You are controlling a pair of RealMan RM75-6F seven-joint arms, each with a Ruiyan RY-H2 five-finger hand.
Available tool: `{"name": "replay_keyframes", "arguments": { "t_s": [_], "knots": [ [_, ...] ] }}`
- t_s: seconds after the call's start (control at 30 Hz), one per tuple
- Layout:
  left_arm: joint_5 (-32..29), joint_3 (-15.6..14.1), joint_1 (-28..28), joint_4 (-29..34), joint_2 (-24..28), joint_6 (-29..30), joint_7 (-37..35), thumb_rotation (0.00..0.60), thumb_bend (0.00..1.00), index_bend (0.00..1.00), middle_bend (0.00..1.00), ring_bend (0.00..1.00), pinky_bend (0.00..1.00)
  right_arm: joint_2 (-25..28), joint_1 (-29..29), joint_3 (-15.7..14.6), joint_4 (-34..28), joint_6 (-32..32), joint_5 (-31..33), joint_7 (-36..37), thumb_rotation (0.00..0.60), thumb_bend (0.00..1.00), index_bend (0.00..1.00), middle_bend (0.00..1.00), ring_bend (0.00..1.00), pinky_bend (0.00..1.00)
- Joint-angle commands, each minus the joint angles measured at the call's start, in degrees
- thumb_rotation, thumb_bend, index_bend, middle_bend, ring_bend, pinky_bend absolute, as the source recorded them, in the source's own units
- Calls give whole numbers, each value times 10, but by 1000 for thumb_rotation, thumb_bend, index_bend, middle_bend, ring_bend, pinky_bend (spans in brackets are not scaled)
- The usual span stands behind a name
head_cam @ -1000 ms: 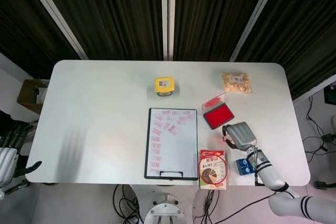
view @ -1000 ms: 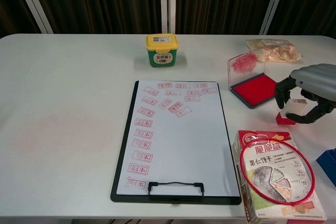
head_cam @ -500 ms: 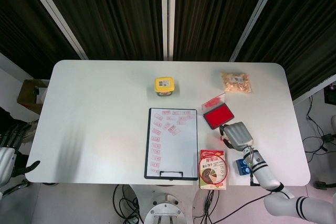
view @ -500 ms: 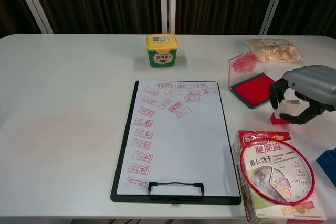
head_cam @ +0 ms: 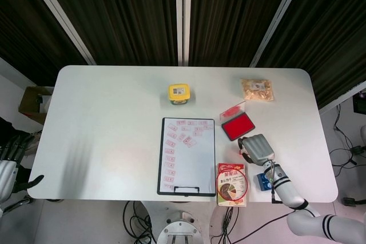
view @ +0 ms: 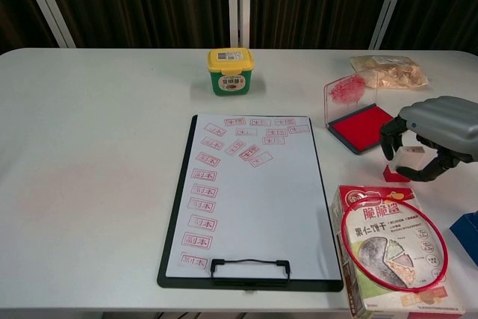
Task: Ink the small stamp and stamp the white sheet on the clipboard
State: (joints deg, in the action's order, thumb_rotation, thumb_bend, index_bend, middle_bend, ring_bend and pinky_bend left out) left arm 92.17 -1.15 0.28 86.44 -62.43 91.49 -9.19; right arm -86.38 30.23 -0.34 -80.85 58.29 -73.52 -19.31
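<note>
The small stamp, a clear block on a red base, stands on the table just in front of the open red ink pad. My right hand arches over it and grips it between curled fingers and thumb. In the head view the right hand hides the stamp, just below the ink pad. The clipboard lies at centre, and its white sheet bears several red stamp marks along the top and left side. My left hand hangs off the table's left edge, fingers apart, holding nothing.
A green jar with a yellow lid stands behind the clipboard. A snack bag lies at the back right. A snack box sits right of the clipboard's clip, with a blue object beside it.
My right hand has shifted slightly left, toward the ink pad's front edge, with the stamp moving along under it and its fingers tighter around it. The left hand has barely moved.
</note>
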Motion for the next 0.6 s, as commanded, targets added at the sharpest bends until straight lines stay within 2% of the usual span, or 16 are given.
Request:
{"name": "replay_keyframes", "arguments": {
  "t_s": [0.03,0.27,0.47,0.6],
  "knots": [
    [0,0,0,0,0,0,0,600,0,96,91,68,160,2,-1,0,-1,-1,-6,5,600,250,625,570,933,1000],
    [-1,0,0,-1,0,0,0,600,0,96,91,67,160,3,-2,0,0,-7,-12,11,600,223,526,465,932,1000],
    [0,0,1,-3,-1,1,-2,600,0,96,90,68,160,4,-4,2,1,-9,-15,12,600,217,458,426,932,1000],
    [0,0,1,-3,-1,2,-2,600,0,96,91,67,159,9,-6,3,-4,-7,-19,17,600,208,375,393,932,1000]
  ]
}}
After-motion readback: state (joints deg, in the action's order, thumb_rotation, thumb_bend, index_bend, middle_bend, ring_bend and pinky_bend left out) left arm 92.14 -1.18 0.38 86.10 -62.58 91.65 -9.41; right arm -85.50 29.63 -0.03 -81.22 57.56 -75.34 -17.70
